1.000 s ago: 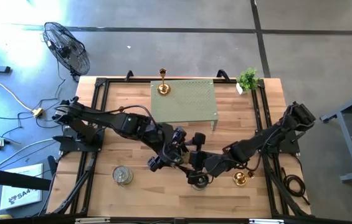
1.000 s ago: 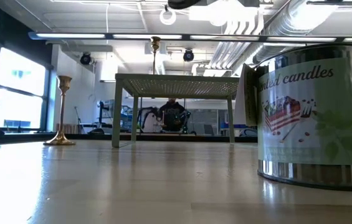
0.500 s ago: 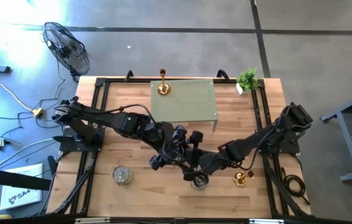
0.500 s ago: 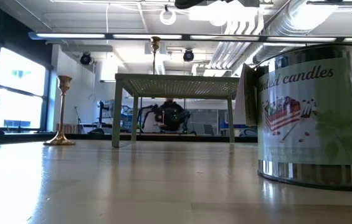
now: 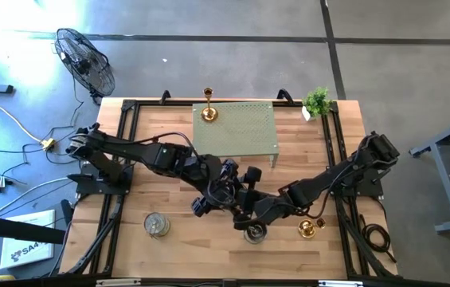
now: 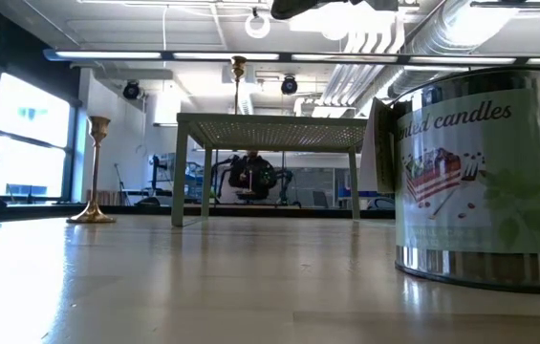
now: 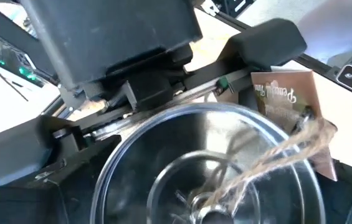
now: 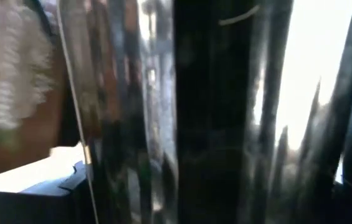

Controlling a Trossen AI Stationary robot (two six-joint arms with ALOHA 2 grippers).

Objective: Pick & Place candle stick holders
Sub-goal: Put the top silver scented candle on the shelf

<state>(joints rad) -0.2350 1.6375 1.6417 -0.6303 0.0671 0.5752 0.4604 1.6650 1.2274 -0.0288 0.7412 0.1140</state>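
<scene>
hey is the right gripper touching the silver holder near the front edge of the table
Cannot tell. In the high view the right gripper sits right beside the silver holder, overlapping it. The right wrist view shows only reflective metal, no clear contact or gap.

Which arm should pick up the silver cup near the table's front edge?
Right. Its tool sits right beside the silvery holder, which fills its wrist view; the left tool is close by too.
</scene>
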